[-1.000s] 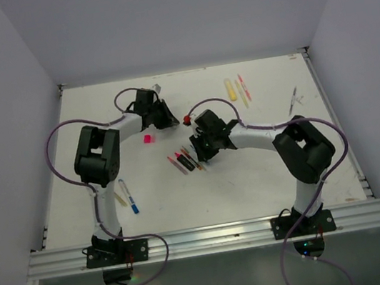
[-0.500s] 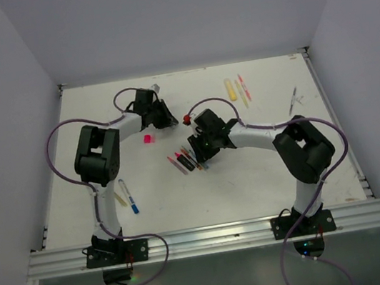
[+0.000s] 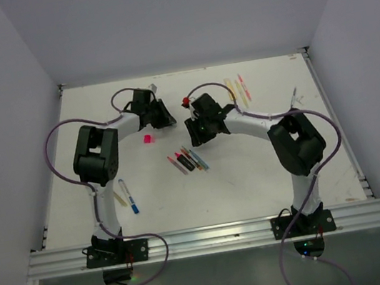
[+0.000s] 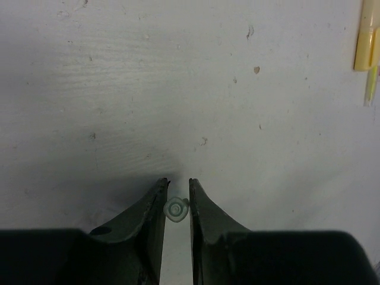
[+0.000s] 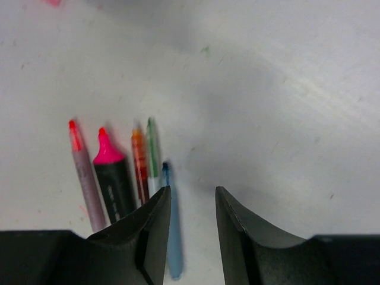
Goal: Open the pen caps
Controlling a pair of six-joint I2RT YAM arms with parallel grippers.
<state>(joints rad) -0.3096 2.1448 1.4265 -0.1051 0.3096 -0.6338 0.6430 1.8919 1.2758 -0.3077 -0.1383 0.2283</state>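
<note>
My left gripper (image 4: 178, 181) (image 3: 171, 121) hangs low over the table with its jaws a narrow way apart. A pale clear pen cap (image 4: 176, 209) sits between them, seen end-on, against the left finger with a sliver of room on the right. My right gripper (image 5: 193, 190) (image 3: 196, 137) is open and empty, just behind a row of uncapped pens (image 3: 187, 160): a red-tipped grey one (image 5: 83, 178), a pink-and-black highlighter (image 5: 110, 175), an orange one (image 5: 140, 163), a green one (image 5: 152, 148) and a blue pen (image 5: 172, 237) beside its left finger. A pink cap (image 3: 147, 139) lies loose.
Yellow and pink pens (image 3: 236, 90) lie at the back right, and the yellow one (image 4: 365, 35) shows from the left wrist. A slim pen (image 3: 293, 101) lies near the right edge. A blue pen (image 3: 129, 197) and a pale one (image 3: 119, 198) lie beside the left arm.
The right arm has drawn back from the pen row toward the rear and its jaws have widened. The left jaws have parted slightly around the clear cap.
</note>
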